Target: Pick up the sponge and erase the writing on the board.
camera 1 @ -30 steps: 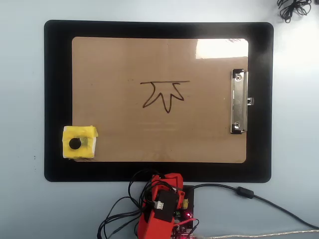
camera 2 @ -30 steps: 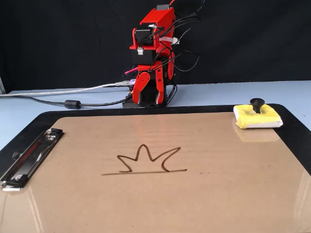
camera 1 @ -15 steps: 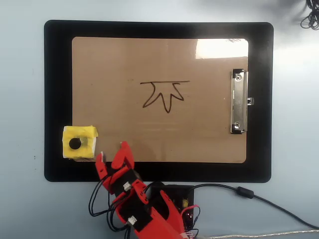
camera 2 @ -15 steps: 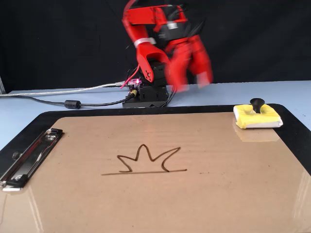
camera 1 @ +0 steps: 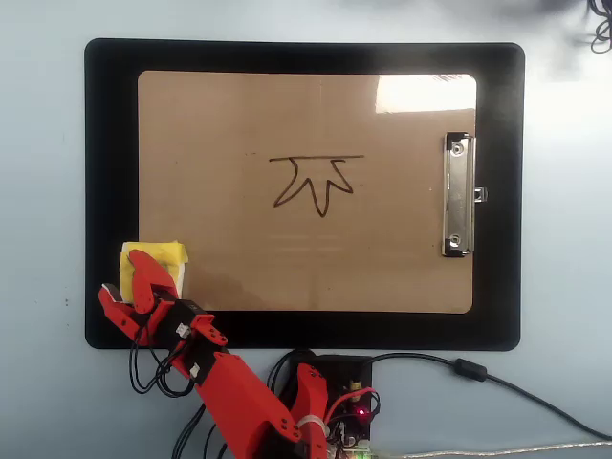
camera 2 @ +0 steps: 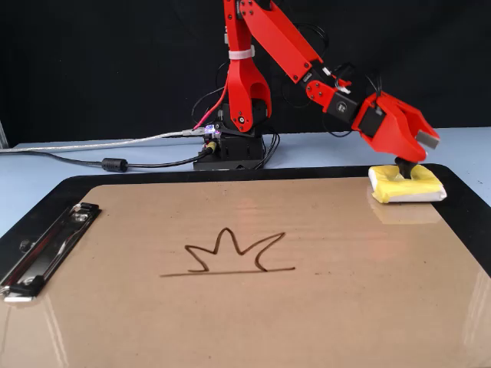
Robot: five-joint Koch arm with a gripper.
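Observation:
The sponge [camera 1: 170, 254] is a small yellow-and-white block lying on the board's near left corner in the overhead view, and at the far right in the fixed view [camera 2: 406, 186]. The board [camera 1: 239, 115] is a tan clipboard with a silver clip [camera 1: 458, 196]. The writing [camera 1: 316, 182] is a dark line over zigzag spikes at the board's middle; it also shows in the fixed view [camera 2: 229, 257]. My red gripper [camera 1: 124, 275] hangs just over the sponge with its jaws apart. In the fixed view the gripper [camera 2: 418, 156] has a dark lower tip touching the sponge's top.
A larger black mat [camera 1: 110, 191] lies under the board. My arm's base [camera 2: 234, 146] with loose cables [camera 2: 115, 163] stands beyond the mat's far edge in the fixed view. The light blue table [camera 1: 43, 191] surrounds the mat.

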